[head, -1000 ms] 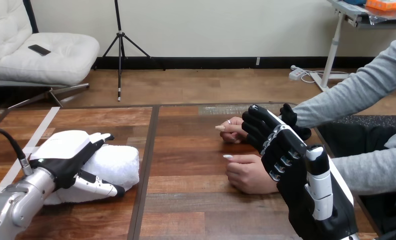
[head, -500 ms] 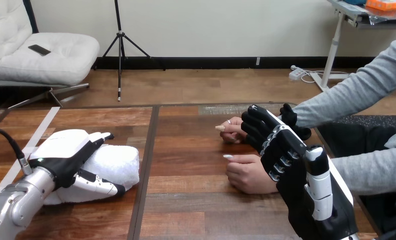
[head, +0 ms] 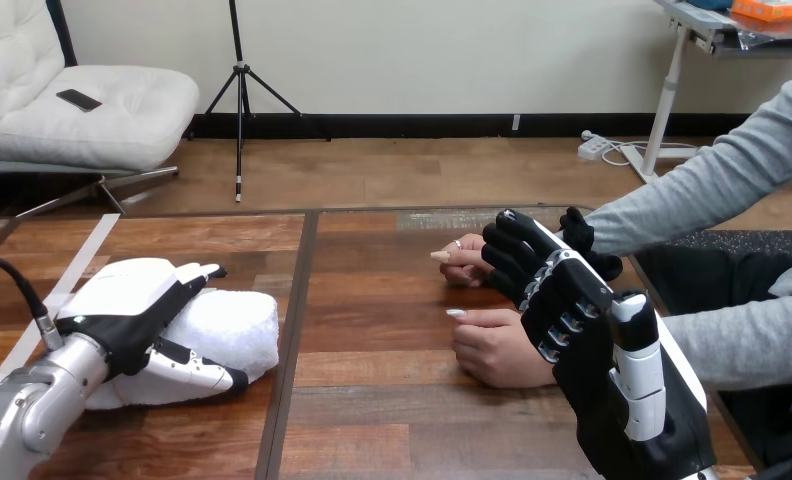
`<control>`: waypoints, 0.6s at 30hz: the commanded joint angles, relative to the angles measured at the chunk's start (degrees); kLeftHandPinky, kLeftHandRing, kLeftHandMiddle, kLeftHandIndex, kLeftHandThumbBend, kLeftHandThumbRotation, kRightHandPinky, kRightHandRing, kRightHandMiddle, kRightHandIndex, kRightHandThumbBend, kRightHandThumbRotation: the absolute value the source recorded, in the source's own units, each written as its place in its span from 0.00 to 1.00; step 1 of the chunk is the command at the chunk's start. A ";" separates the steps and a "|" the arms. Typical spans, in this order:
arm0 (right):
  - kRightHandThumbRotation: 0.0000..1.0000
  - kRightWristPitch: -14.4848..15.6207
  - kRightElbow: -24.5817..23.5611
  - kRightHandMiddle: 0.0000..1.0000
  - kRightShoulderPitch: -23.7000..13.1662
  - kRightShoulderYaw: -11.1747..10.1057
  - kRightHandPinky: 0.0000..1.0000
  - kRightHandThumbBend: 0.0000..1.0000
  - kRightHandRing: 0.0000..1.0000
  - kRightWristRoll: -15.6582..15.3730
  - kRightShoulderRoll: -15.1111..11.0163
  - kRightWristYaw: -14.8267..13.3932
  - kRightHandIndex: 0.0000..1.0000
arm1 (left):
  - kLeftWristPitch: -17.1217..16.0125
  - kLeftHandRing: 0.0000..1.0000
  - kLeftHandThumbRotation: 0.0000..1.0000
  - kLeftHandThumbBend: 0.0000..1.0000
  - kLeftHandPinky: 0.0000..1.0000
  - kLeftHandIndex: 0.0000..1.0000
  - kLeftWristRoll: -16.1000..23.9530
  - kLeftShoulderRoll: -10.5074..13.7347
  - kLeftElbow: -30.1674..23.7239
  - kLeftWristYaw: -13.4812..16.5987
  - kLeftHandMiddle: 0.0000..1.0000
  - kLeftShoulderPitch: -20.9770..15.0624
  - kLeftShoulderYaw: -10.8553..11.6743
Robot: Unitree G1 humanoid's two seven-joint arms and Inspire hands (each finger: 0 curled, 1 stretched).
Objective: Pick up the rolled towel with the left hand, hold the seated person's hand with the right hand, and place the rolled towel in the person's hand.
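The rolled white towel (head: 234,325) lies on the table (head: 372,400) at the left. My left hand (head: 132,305) rests on top of it with fairly straight fingers, its thumb (head: 197,375) lying along the towel's near side. At the right, my right hand (head: 572,310) reaches over the person's farther hand (head: 462,262). Its fingers (head: 512,255) curl over the back of that hand and the thumb (head: 577,232) sticks up on the near side. The person's nearer hand (head: 492,348) rests loosely closed on the table, just left of my right hand.
A dark seam (head: 294,330) runs down the table just right of the towel. A strip of pale tape (head: 77,265) crosses the table's left part. The person's grey-sleeved arms (head: 712,180) come in from the right edge.
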 commanded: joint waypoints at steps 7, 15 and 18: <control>0.94 -0.96 -1.99 0.93 -3.02 -0.22 1.00 0.80 0.95 0.13 0.00 -0.19 0.90 | -0.05 0.91 0.48 1.00 0.89 0.91 0.12 2.26 -3.10 0.69 0.93 -4.59 -0.61; 0.95 -0.62 -2.27 0.92 -2.98 -0.28 1.00 0.81 0.95 0.18 -0.12 -0.28 0.89 | 2.10 0.89 0.45 1.00 0.88 0.90 -0.27 2.29 -4.88 -2.84 0.91 -4.48 -0.47; 0.95 -0.51 -2.41 0.92 -2.92 -0.29 1.00 0.81 0.95 0.13 -0.17 -0.35 0.89 | 2.94 0.89 0.44 1.00 0.88 0.89 -0.09 2.42 -5.84 -3.82 0.91 -4.33 -0.53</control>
